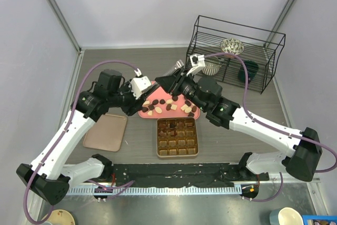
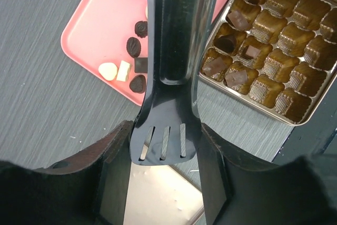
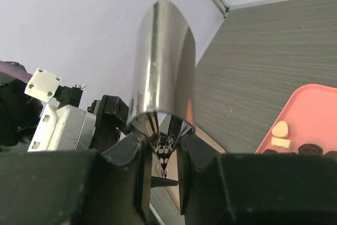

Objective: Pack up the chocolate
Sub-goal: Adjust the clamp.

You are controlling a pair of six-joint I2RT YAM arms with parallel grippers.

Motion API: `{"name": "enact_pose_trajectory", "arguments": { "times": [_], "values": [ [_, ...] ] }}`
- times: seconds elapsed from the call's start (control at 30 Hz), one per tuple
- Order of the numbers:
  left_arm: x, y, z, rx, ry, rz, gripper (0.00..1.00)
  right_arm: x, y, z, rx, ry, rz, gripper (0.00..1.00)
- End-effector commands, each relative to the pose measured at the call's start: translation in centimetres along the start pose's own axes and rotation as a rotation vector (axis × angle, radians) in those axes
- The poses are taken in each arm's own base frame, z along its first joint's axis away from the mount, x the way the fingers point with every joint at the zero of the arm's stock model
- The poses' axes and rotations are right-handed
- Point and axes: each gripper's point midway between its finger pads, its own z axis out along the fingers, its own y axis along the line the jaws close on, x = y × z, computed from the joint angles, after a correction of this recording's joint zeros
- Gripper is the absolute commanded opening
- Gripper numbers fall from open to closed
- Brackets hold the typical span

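While your left end effector [image 2: 163, 151] is clamped on the black head of a pair of tongs and your right end effector [image 3: 160, 154] pinches the tongs' steel handle [image 3: 163, 61], most chocolate [image 1: 164, 107] lies on the tray [image 2: 89, 30]; a few pieces fill box [image 2: 308, 51] cells nearest it on the bench [image 1: 231, 140].

grey table [image 1: 105, 67] | pink tray [image 2: 95, 30] | gridded box [image 2: 295, 35] | flat brown tray [image 1: 105, 131] | wire rack [image 1: 237, 51]
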Motion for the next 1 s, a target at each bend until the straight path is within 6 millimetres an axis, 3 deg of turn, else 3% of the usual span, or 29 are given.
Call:
{"name": "enact_pose_trajectory", "arguments": {
  "times": [0.0,0.17,0.4,0.57,0.77,0.97],
  "values": [
    [-1.1,-0.1,-1.1,-0.005,-0.035,0.028,0.48,-2.5,3.0,-1.4,-0.072,-0.033,-0.005,0.21],
    [-0.8,-0.8,-1.3,0.017,-0.017,0.04,0.38,-3.1,3.2,-1.4,-0.07,-0.043,-0.021,0.23],
    [-0.4,-1.2,-1.3,0.03,0.004,0.052,0.37,-2.4,2.8,-1.2,-0.045,0.006,-0.043,0.29],
    [-0.4,-1.4,-1.4,0.032,0.007,0.059,0.35,-2.2,2.4,-1.2,-0.029,0.013,-0.052,0.44],
    [-0.5,-1.6,-1.5,0.039,0.009,0.066,0.34,-2.5,2.5,-1.3,-0.028,0.002,-0.059,0.49],
    [-0.5,-1.6,-1.5,0.036,0.015,0.067,0.34,-1.3,2.1,-1.0,-0.021,0.052,-0.059,0.5]
  ]
}}
